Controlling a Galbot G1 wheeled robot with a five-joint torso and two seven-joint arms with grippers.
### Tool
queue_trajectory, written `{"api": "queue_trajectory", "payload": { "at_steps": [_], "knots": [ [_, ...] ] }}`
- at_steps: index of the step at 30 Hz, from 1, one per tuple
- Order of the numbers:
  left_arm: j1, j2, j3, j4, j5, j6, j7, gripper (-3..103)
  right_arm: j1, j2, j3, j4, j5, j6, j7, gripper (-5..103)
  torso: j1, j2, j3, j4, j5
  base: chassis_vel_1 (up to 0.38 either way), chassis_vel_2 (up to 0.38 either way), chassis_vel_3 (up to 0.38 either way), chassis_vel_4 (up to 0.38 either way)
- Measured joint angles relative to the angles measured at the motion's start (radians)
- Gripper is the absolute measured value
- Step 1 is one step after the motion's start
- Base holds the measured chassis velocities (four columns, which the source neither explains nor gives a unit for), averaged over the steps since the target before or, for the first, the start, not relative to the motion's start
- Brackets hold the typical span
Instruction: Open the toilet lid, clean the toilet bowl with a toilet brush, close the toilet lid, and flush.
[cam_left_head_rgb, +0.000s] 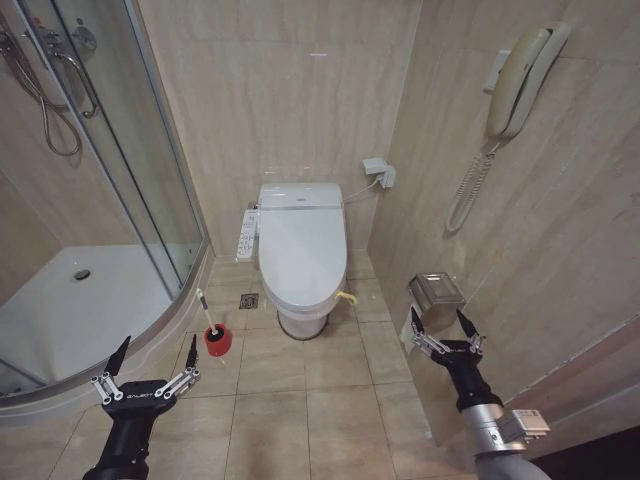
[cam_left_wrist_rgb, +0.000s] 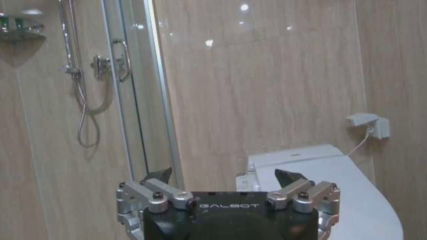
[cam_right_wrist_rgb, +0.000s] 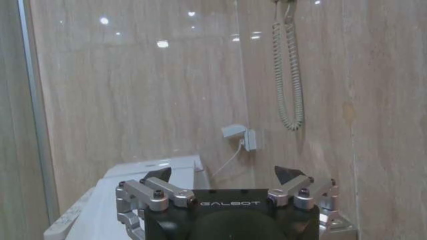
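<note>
One toilet stands at 12 o'clock against the back wall, its lid (cam_left_head_rgb: 302, 250) down over the bowl, so opening is judged not yet begun. One brush (cam_left_head_rgb: 207, 322) stands upright in its red holder (cam_left_head_rgb: 218, 341) on the floor at 10 o'clock, within the left arm's reach. Two end effectors, left (cam_left_head_rgb: 153, 358) at 8 o'clock and right (cam_left_head_rgb: 440, 322) at 4 o'clock, hang spread wide and empty, apparently poised to start.
</note>
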Motion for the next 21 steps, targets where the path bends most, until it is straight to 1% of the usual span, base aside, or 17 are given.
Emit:
{"api": "queue_trajectory", "payload": {
  "at_steps": [14,21],
  "knots": [
    [0.0,0.0,0.0,0.0,0.0,0.0,0.0,100,-0.007,-0.002,0.003,0.002,0.0,0.011,-0.011,100,0.0,0.0,0.0,0.0,-0.0001,0.0,0.0,0.0,0.0],
    [0.0,0.0,0.0,0.0,0.0,0.0,0.0,100,-0.013,0.0,0.006,0.016,-0.003,-0.011,-0.011,100,0.0,0.0,0.0,0.0,-0.0001,0.0,0.0,0.0,0.0]
  ]
}}
